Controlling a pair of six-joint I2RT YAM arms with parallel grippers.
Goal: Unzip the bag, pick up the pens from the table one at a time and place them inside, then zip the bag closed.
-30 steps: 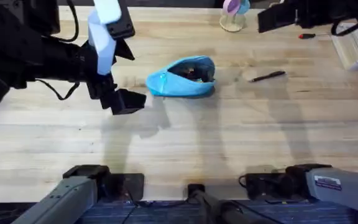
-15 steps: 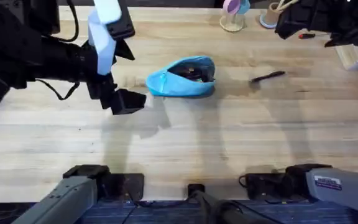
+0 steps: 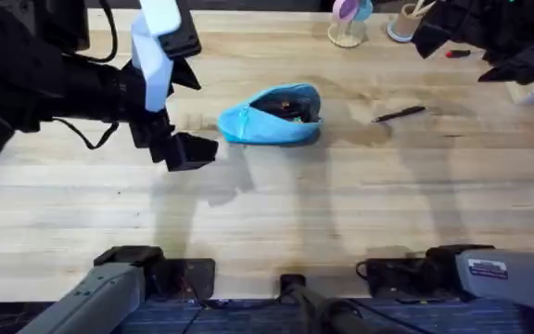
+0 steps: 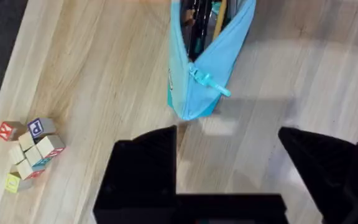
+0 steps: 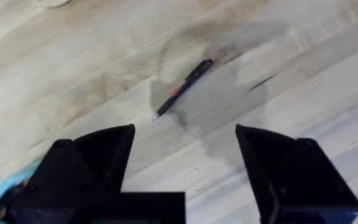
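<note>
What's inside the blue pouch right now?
The bag is unzipped, and the left wrist view shows dark slim items and a tan stick-like one in its mouth. The fabric walls hide everything deeper. One pen lies on the table.

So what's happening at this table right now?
Two robot arms are packing a pouch. The light-blue bag lies unzipped on the table, with items already inside. The left gripper hovers open just off the bag's teal-tab end. One black pen lies on the wood; the right gripper, open and holding nothing, is above it.
</note>
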